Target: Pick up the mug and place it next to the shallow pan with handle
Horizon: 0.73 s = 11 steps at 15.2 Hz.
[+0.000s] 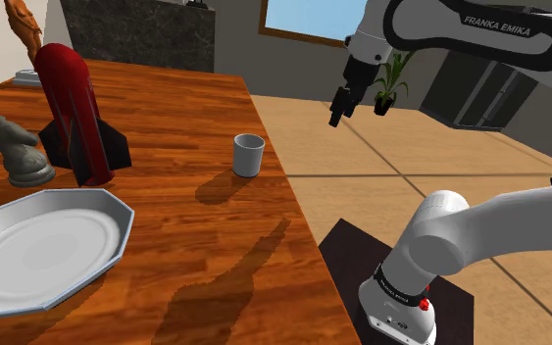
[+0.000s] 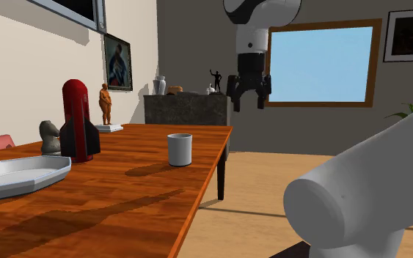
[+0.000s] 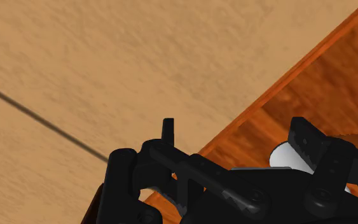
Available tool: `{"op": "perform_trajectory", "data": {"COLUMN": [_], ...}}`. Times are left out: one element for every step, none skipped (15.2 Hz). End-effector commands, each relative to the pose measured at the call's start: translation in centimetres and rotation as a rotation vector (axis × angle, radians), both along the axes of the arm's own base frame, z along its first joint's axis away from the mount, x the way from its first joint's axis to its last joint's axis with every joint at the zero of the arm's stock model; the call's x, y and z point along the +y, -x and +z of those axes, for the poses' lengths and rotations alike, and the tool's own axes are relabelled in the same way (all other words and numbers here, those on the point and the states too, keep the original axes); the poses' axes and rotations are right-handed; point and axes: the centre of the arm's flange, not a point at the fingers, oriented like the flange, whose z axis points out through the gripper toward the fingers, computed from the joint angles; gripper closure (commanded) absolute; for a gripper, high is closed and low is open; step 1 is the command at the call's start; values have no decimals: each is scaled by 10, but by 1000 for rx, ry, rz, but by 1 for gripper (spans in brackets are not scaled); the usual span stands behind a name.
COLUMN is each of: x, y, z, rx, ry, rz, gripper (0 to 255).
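A small white mug [image 1: 249, 155] [image 2: 180, 149] stands upright near the wooden table's [image 1: 185, 255] edge on the shoulder view's right. The shallow white octagonal pan [image 1: 119, 212] [image 2: 53, 169] lies at the table's near left; no handle shows. My black gripper [image 1: 340, 116] [image 2: 248, 102] hangs open and empty, high above the floor just past the table's edge, to the right of the mug and well above it. In the wrist view the gripper [image 3: 234, 130] looks down on the floor and the table's edge, with a bit of the mug [image 3: 281, 155] behind one finger.
A tall red rocket-shaped object [image 1: 73, 108] [image 2: 76, 117] and a grey figure [image 1: 19, 152] [image 2: 49, 137] stand behind the pan. An orange figurine [image 2: 106, 104] is at the table's far end. A dark cabinet [image 2: 186, 110] lies beyond. My stand [image 1: 401, 294] sits on the floor.
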Motion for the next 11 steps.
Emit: {"op": "perform_trajectory", "data": {"x": [0,9,18,28,37,46,55,65,74,83,93], "y": [0,-8,-16,-24,-32,-39,-47,-55,-63,-71,-79], "z": [0,-4,-9,-13,-17,-21,-26,-30,-34,-38,-42], "rx": [0,-3,-6,-9,-12,-15,-18,-21,-23,-26,-29], "ry": [0,0,-1,-1,-1,-1,-2,-2,-2,-2,-3], "rz": [0,2,4,6,8,10,12,14,16,18,20], "gripper": [0,0,0,0,0,0,0,0,0,0,0]}}
